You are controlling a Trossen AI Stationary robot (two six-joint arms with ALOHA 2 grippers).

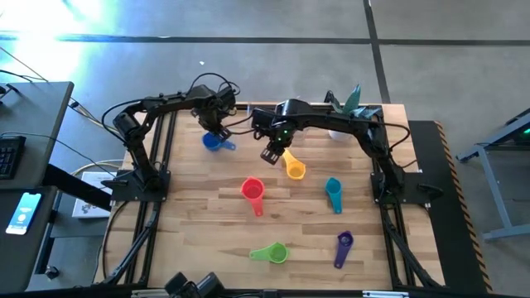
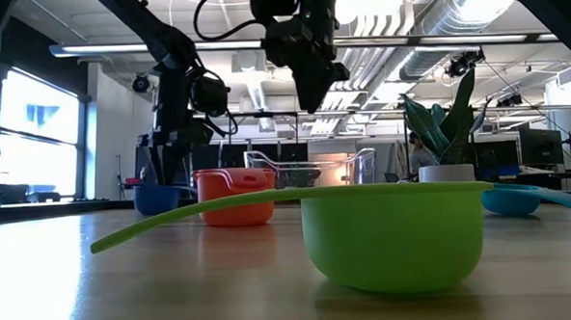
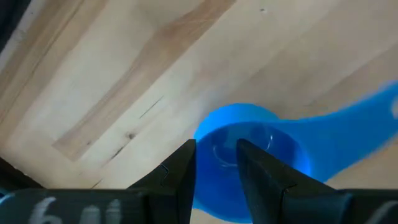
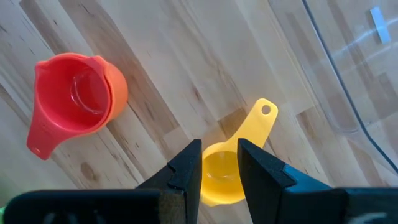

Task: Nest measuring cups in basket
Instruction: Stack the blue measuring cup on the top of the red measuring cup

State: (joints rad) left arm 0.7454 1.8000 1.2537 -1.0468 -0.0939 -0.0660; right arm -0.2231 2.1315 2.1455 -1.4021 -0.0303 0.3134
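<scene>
Six cups lie out on the table [image 1: 207, 207] and none is in the basket [image 4: 354, 74] yet. The clear basket sits at the far side, just beside the yellow cup [image 1: 294, 168].

We think the step now is picking up a cup. The left gripper [image 1: 217, 131] hangs over the blue cup [image 1: 214, 141], near the far left of the table. The right gripper [image 1: 272, 153] hangs over the yellow one. In the low view the right one is well above the wood. Both pairs of fingers point down with only a small gap between them, and they hold nothing.

To do this well, we would go straight down and put one finger inside the bowl and one outside, so they pinch the thin wall. The gap looks tight, so it may help to spread the fingers a bit more first. A cup is light and may slide or tip if a finger bumps it.

The big cups should go in first, or the small ones will not fit inside them.

The red cup [image 1: 252, 190], teal cup [image 1: 334, 192], purple cup [image 1: 344, 244] and green cup [image 1: 272, 253] wait nearer the front. The red one may sit in an orange one, but we cannot tell.
</scene>
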